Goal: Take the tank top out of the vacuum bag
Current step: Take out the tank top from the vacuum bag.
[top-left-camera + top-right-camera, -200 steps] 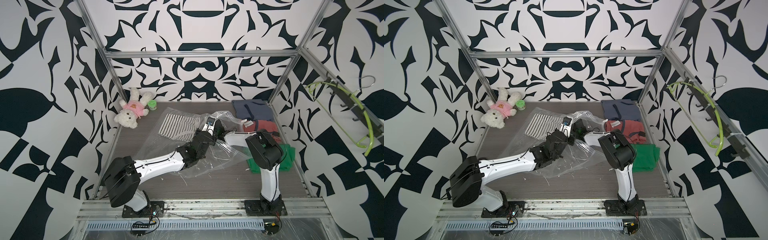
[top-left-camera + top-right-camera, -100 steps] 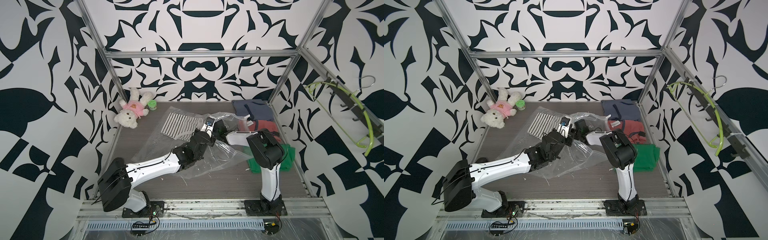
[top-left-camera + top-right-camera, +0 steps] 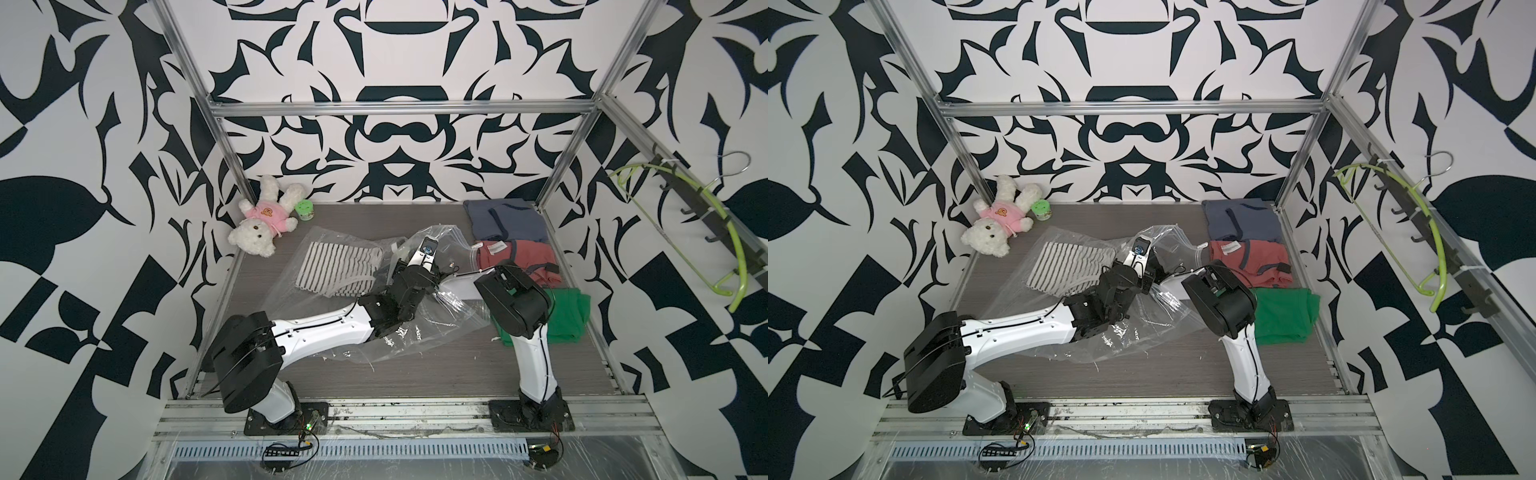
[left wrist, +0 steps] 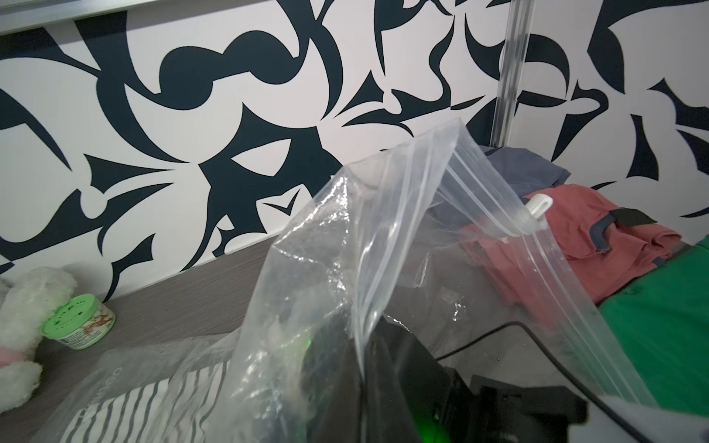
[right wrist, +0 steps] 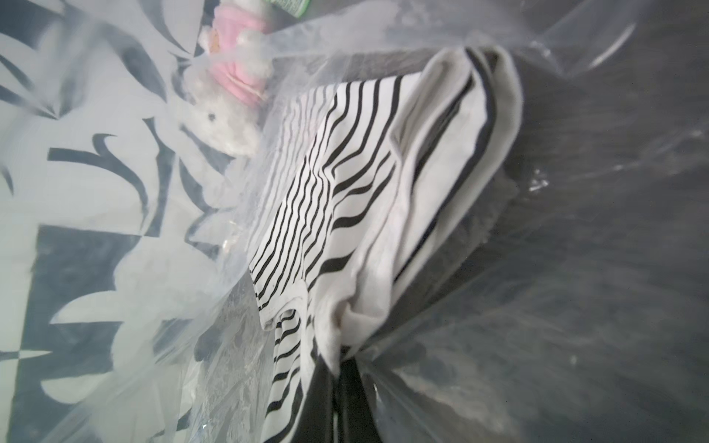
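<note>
Your tally, kind by kind.
You have one vacuum bag [image 3: 440,316], one striped tank top [image 3: 332,270], three folded garments [image 3: 519,259] (one each of blue, red and green), one teddy bear [image 3: 266,220], one green-lidded tub [image 3: 304,209], one green hanger [image 3: 731,257], and a left arm [image 3: 324,332] and right arm [image 3: 532,357].

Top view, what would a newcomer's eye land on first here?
Loud black-and-white patterned walls surround the table. Mid-table lies a crinkly clear bag with a striped top inside. A white teddy bear in pink lies in the far left corner; blue, red and green folded clothes line the right edge.
</note>
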